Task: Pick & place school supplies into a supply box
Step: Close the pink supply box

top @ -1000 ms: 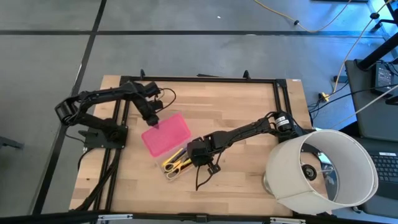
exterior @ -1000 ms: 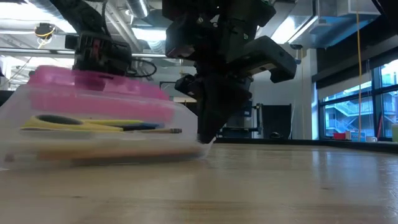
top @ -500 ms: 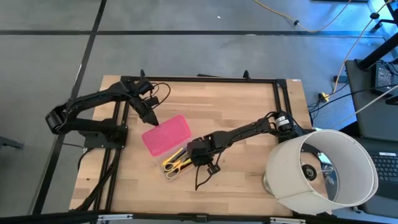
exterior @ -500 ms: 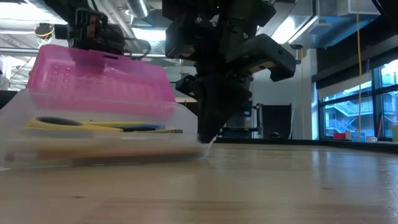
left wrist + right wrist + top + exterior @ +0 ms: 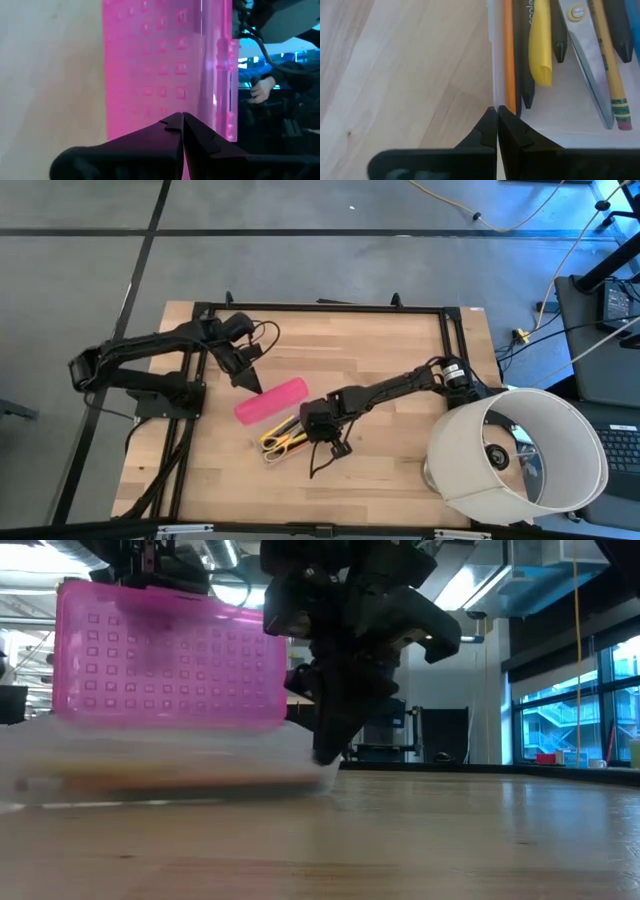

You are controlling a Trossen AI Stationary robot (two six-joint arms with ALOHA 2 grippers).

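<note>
- Counter (image 5: 400, 470): light wood boards, dark frame rail along the far edge and the left side.
- Large white lampshade (image 5: 520, 455): lying at the 4 o'clock corner of the counter, open end facing up toward the high camera.
- Supply box (image 5: 285, 442): clear tray resting on the counter at about 7 o'clock from the counter's centre.
- School supplies (image 5: 540, 45) inside the tray: yellow-handled scissors, an orange pencil, dark pens and a wood-coloured pencil with an eraser, lying side by side lengthwise.
- Right gripper (image 5: 312, 425): at the tray's 3 o'clock end, tip down at the tray's edge. Fingers (image 5: 512, 132) closed on the tray's clear wall, holding it; their tips sit beside the orange pencil.
- Pink lid (image 5: 270, 401): swung up on edge along the tray's 11 o'clock long side; it stands nearly upright in the low view (image 5: 170, 655), its grid of small square marks facing the camera.
- Left gripper (image 5: 252, 384): just beyond the lid at 11 o'clock from the tray. Fingers (image 5: 200, 135) pressed together, tips against the pink lid's surface, pinching nothing.
- Far background, low view: ceiling ducts, strip lights and windows at 3 o'clock.
</note>
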